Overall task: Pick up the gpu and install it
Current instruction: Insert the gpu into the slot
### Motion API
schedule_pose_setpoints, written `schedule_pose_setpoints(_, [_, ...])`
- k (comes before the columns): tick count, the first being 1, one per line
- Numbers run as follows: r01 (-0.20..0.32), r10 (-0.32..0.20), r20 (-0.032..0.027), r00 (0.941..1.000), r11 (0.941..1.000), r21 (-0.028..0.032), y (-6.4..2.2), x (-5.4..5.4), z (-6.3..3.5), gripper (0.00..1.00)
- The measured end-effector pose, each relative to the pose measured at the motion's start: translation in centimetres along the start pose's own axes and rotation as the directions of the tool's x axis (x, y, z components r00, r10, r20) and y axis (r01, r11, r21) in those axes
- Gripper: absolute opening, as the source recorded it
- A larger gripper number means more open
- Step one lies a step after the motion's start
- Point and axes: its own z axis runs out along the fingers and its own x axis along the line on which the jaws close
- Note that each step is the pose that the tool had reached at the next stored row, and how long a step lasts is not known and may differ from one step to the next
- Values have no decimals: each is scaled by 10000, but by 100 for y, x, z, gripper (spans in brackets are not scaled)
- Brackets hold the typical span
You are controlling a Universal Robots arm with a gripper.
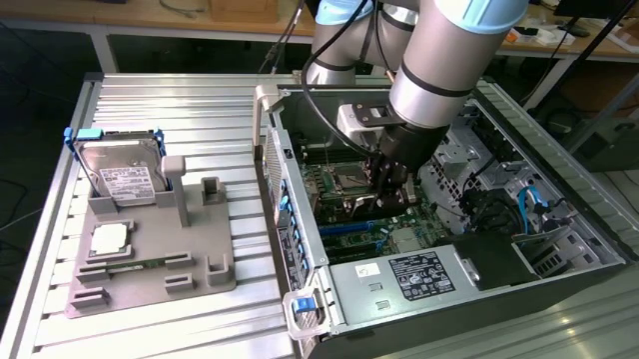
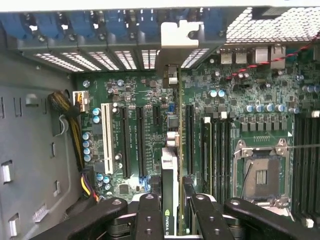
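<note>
My gripper (image 2: pixel 172 212) is shut on the gpu (image 2: pixel 170 165), a thin black card seen edge-on between the two black fingers (image 2: pixel 149 215). Its silver bracket (image 2: pixel 178 42) reaches toward the rear slot openings of the case. The card hangs over the motherboard, in line with the long expansion slots (image 2: pixel 141 142); whether it touches a slot I cannot tell. In the exterior view the gripper (image 1: pixel 387 191) is lowered inside the open computer case (image 1: pixel 559 224), above the green board, with the arm hiding most of the card.
On the exterior view's left, a grey fixture (image 1: pixel 150 269) carries a silver hard drive (image 1: pixel 122 176) with blue tabs and a small square CPU chip (image 1: pixel 110 238). Inside the case are the open CPU socket (image 2: pixel 260 172), memory slots (image 2: pixel 220 150), power supply (image 1: pixel 420 273) and cable bundles (image 2: pixel 70 125).
</note>
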Motion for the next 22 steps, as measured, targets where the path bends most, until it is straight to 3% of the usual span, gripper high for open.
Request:
schedule_pose_setpoints(6, [10,-10,-2,10000,10000,-5,62,-14,11,27])
schedule_pose_setpoints(22, [-52,52,-2,10000,10000,-10,101,-15,32,27])
